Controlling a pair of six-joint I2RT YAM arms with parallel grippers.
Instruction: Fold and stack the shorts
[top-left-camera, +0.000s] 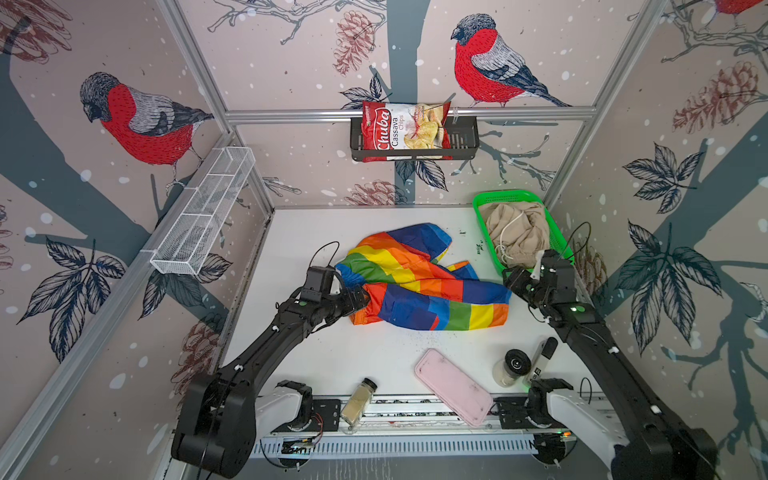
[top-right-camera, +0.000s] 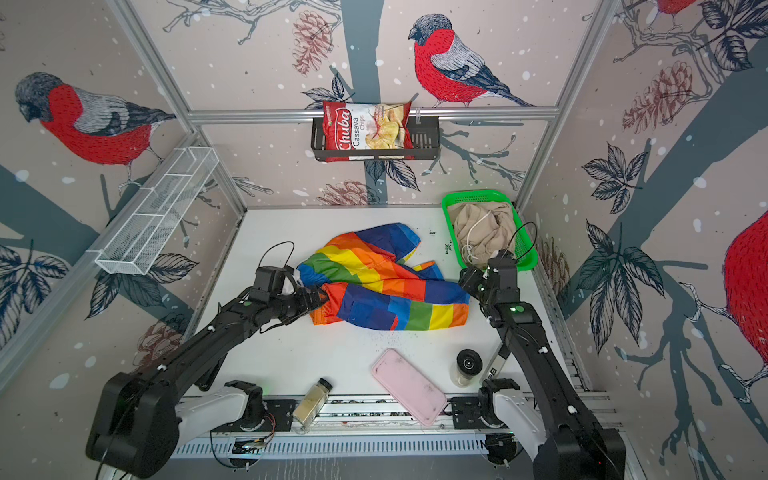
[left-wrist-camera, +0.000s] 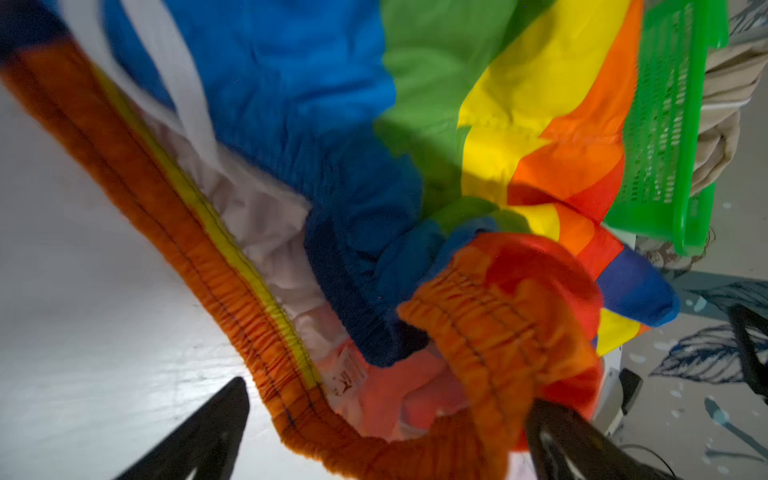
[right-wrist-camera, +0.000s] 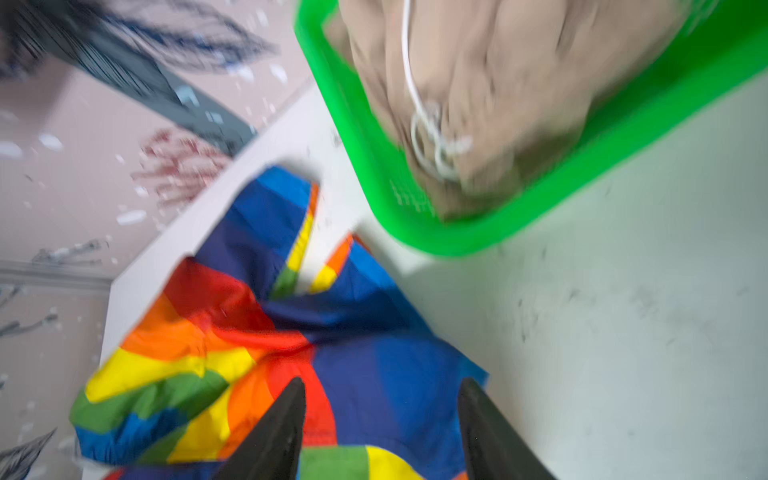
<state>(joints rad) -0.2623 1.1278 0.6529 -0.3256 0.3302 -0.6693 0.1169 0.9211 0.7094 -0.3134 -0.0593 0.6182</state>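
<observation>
1. Rainbow shorts (top-left-camera: 428, 286) lie crumpled at the middle of my table (top-left-camera: 332, 353). The beige shorts (top-left-camera: 517, 235) sit bunched inside the green basket (top-left-camera: 505, 194) at 2 o'clock.
2. Writing I can read: the bag (top-left-camera: 399, 129) at 12 o'clock says "Chuba Cassava Chips". It stands in a black wall rack (top-left-camera: 461, 141). A small white tag (left-wrist-camera: 349, 374) inside the waistband is too blurred to read.
3. My left gripper (left-wrist-camera: 388, 392), at the rainbow pair's 9 o'clock edge, is spread wide, with the orange waistband (left-wrist-camera: 257, 316) lying loose between its fingers.
4. My right gripper (right-wrist-camera: 382, 380), at their 3 o'clock edge, stands partly spread over the cloth, pinching nothing.
</observation>
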